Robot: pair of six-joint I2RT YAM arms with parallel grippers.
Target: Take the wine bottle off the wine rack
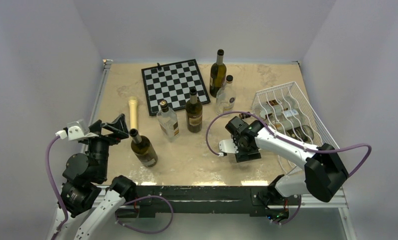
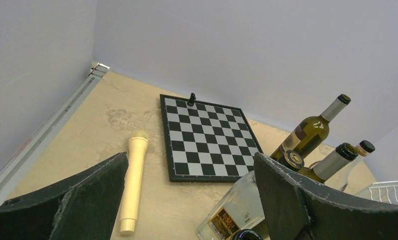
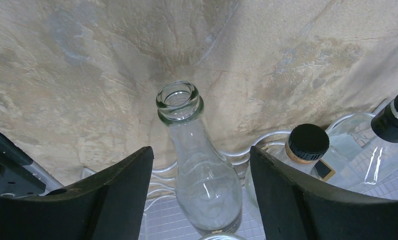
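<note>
– While our right gripper (image 3: 199,156) hangs spread wide on either side of the clear wine bottle (image 3: 203,190), where's that bottle sitting?
– Lying in the wine rack (image 1: 287,87), not gripped. Our left gripper (image 2: 190,159) is released too.

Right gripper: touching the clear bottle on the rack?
Apart. Right wrist view: the right gripper straddles the clear bottle, jaws open, with a visible gap between bottle and finger on each side.
</note>
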